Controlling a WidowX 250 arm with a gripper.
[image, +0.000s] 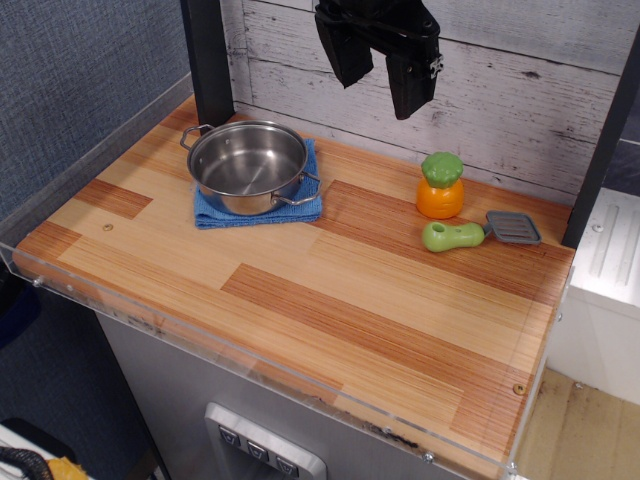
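I'm holding the hand (378, 96) high over the table (330, 300), fingers apart, gripping nothing; orange toy (440, 192) sitting nearest, spatula (468, 234) just beside it, pot (248, 165) resting on cloth (300, 211).

Colours showing across the tabletop (330, 320)
The tabletop is showing pale and reddish-brown wood-grain blocks. At ten o'clock a silver pot (247, 165) is shining on a blue cloth (300, 211). At two o'clock an orange toy fruit (440, 195) is wearing a green top, and a spatula (470, 234) is pairing a lime-green handle with a grey ridged blade. At twelve o'clock the hand (378, 95) is showing black against whitewashed planks (520, 100).
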